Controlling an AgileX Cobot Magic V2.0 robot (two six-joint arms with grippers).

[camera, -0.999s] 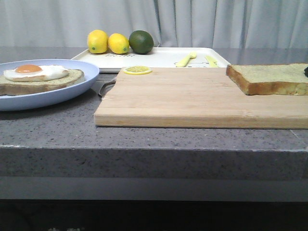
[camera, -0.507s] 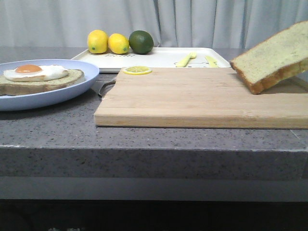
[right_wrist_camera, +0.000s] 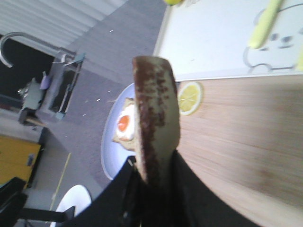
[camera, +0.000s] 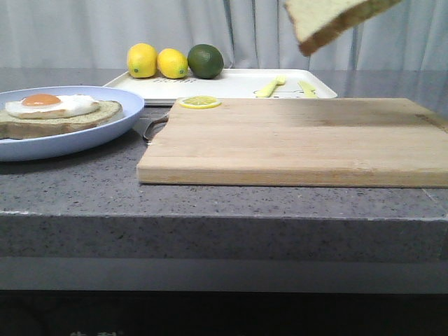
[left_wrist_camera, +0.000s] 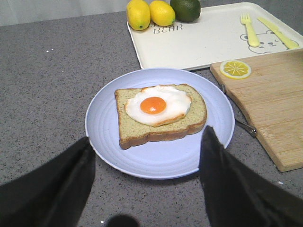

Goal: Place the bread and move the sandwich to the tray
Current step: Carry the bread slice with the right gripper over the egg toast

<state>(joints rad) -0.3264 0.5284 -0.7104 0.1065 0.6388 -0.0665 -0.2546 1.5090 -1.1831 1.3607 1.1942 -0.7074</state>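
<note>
Nearest in the front view, a grey speckled counter (camera: 84,189), bearing at its left a round pale blue plate (camera: 105,129) with the sandwich (camera: 59,115): one brown-crusted slice lying flat, topped by a white fried egg with an orange yolk. Hovering over that plate in the left wrist view, the left gripper (left_wrist_camera: 147,175), spread wide, its dark fingers (left_wrist_camera: 52,184) flanking the near rim and gripping nothing. Just right of the plate, a light wooden cutting board (camera: 294,140), bare on top but for a lemon slice (camera: 199,102) at its far left corner; a metal utensil handle (camera: 150,127) poking out between plate and board. Raised well above the board's right half, the bread (camera: 336,19), cut off by the top edge of the front view, tilted with its brown crust downward and its lower corner toward the left. In the right wrist view, that same bread seen edge-on, long axis running away from the right gripper (right_wrist_camera: 154,179), pinched firmly between the closed dark fingers at its lower end, the plate with the egg visible past it. Farthest back, the tray (camera: 231,84), white and low-rimmed, touching the board's far edge, holding two lemons (camera: 157,61) and a dark green lime (camera: 205,61) in its far left corner and yellow cutlery (camera: 283,87) toward the right. Behind everything, a pale curtain (camera: 84,31).
</note>
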